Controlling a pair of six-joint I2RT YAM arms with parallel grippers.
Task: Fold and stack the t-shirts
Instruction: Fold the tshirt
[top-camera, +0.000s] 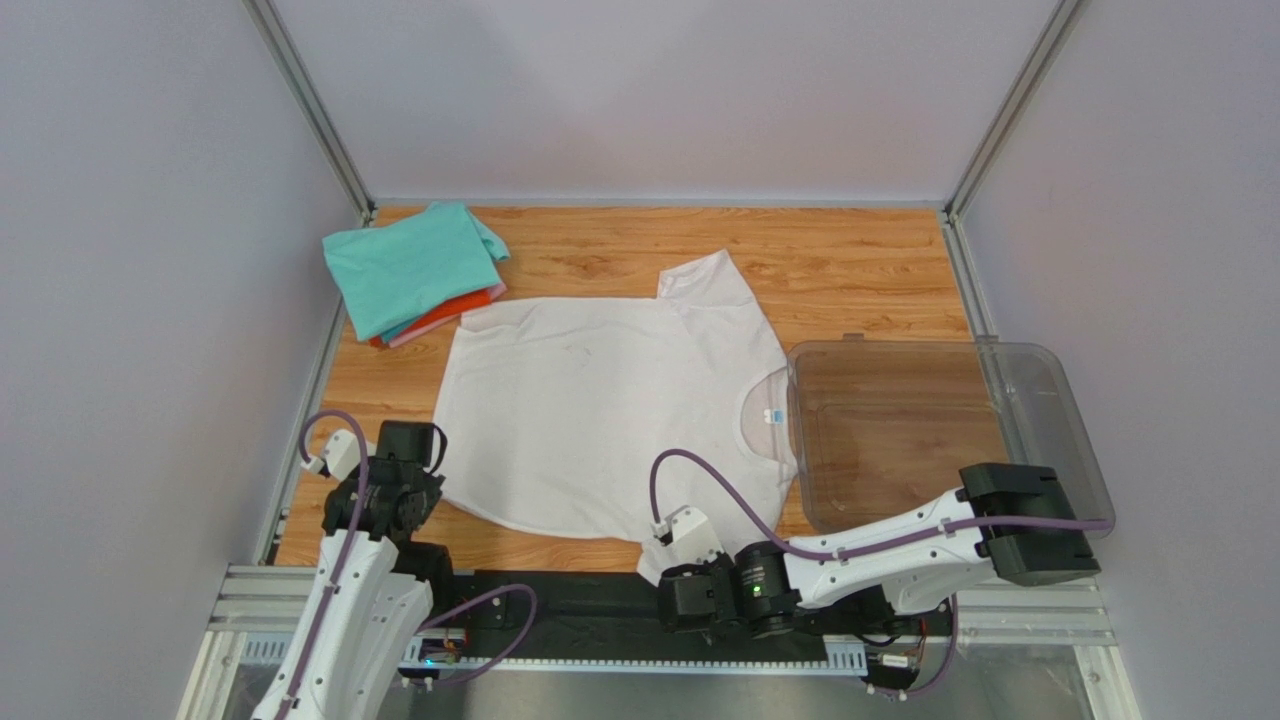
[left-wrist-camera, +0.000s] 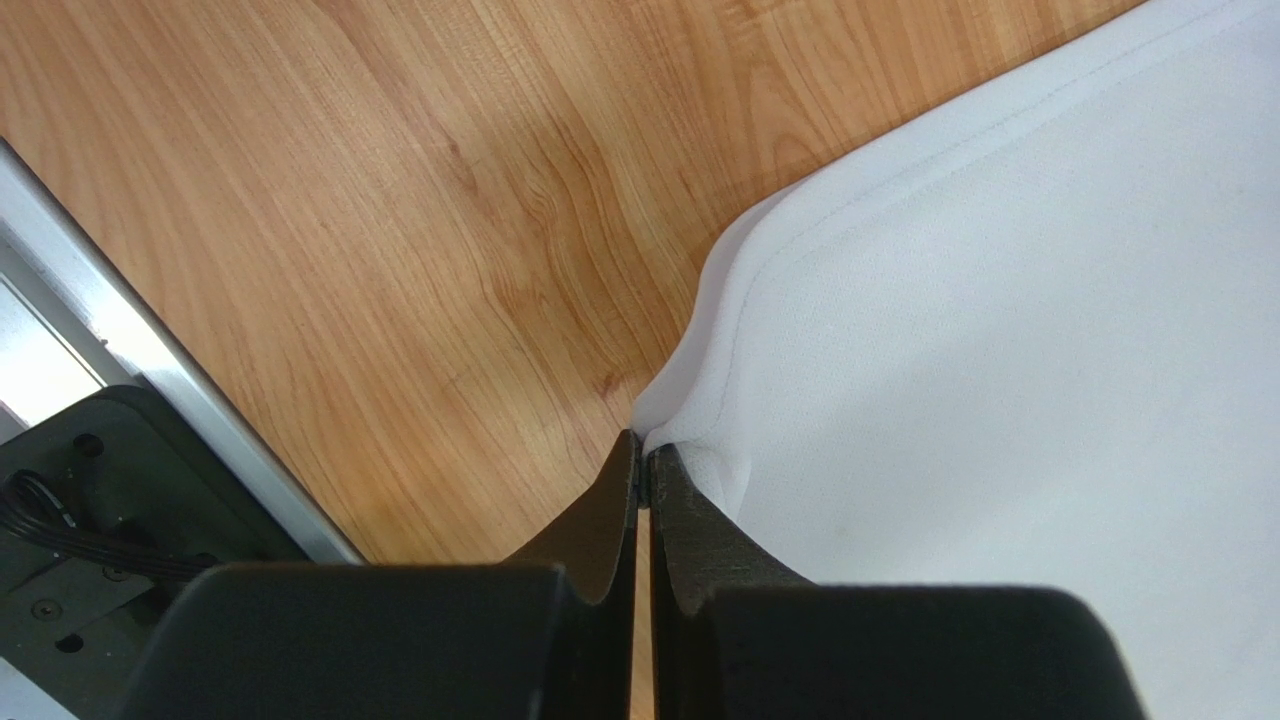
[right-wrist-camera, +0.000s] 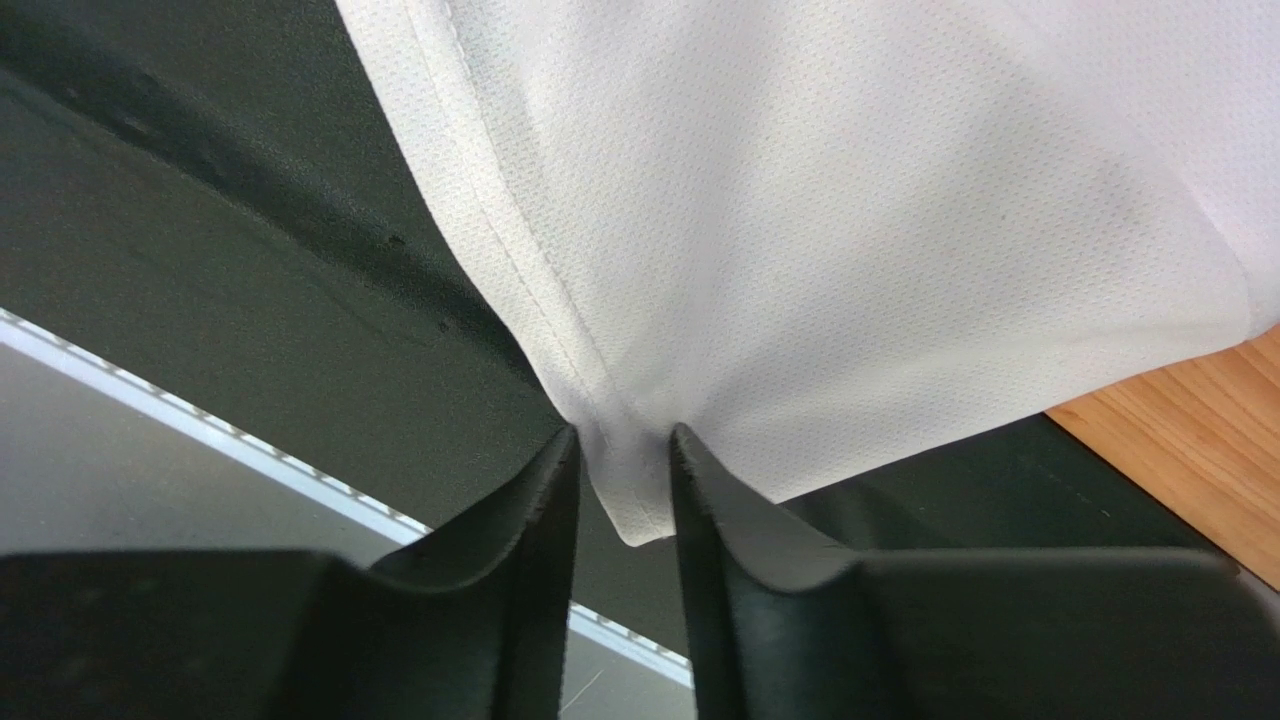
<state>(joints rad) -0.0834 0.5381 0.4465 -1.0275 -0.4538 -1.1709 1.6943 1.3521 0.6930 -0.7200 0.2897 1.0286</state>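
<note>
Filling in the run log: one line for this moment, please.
left claw: shut on white t-shirt corner | right claw: closing around sleeve tip | folded stack: far left | bin: right
</note>
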